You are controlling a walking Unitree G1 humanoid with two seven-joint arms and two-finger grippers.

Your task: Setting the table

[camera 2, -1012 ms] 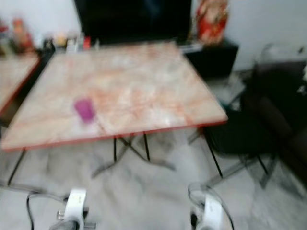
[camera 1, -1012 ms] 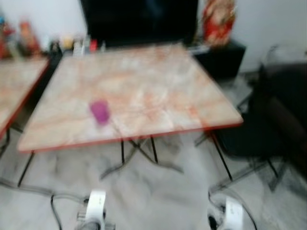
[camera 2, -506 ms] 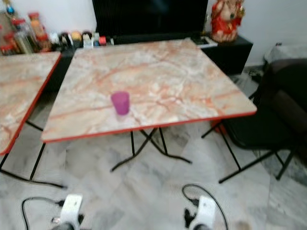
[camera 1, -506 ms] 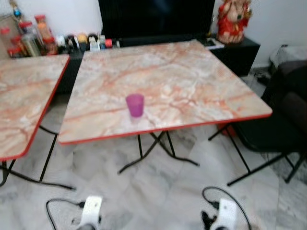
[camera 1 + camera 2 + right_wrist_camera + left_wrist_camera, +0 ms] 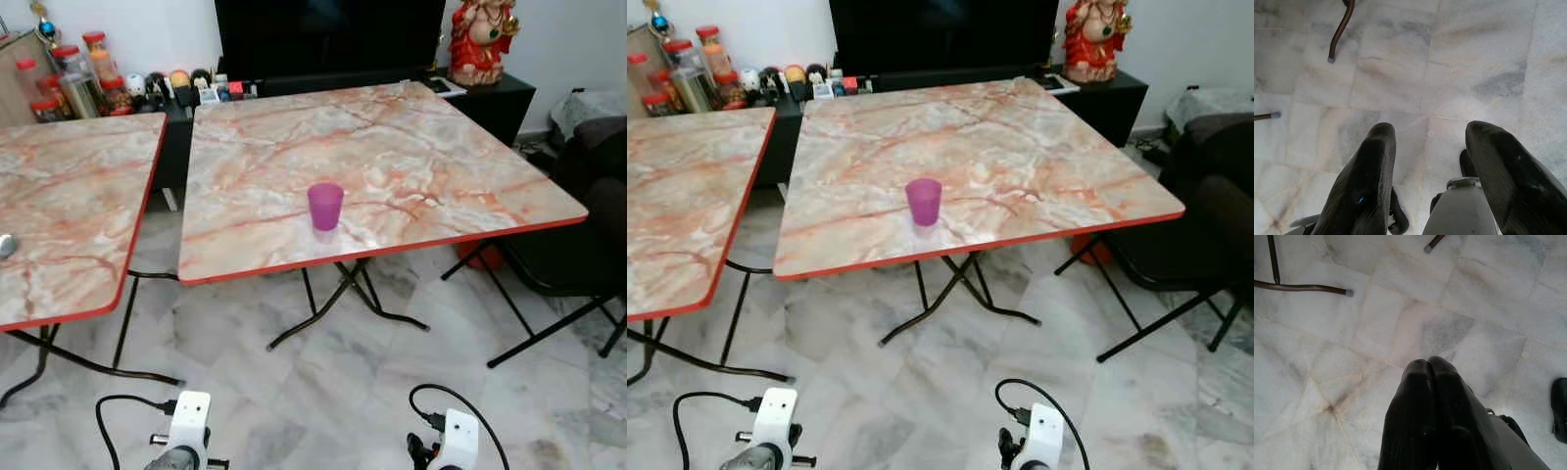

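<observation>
While both hands hang low, cup (image 5: pixel 325 206) stands on table (image 5: pixel 411 147).

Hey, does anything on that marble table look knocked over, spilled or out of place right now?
Nothing stands out. The purple cup stands upright near the front edge of the marble table, with no spill around it. Both arms hang over the floor: the left claw shut, the right claw open.

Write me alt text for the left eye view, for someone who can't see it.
A purple cup stands upright near the front edge of a marble-patterned folding table with a red rim. A second matching table sits to the left, jars and a dark screen line the back wall, and a black chair is at the right.
</observation>
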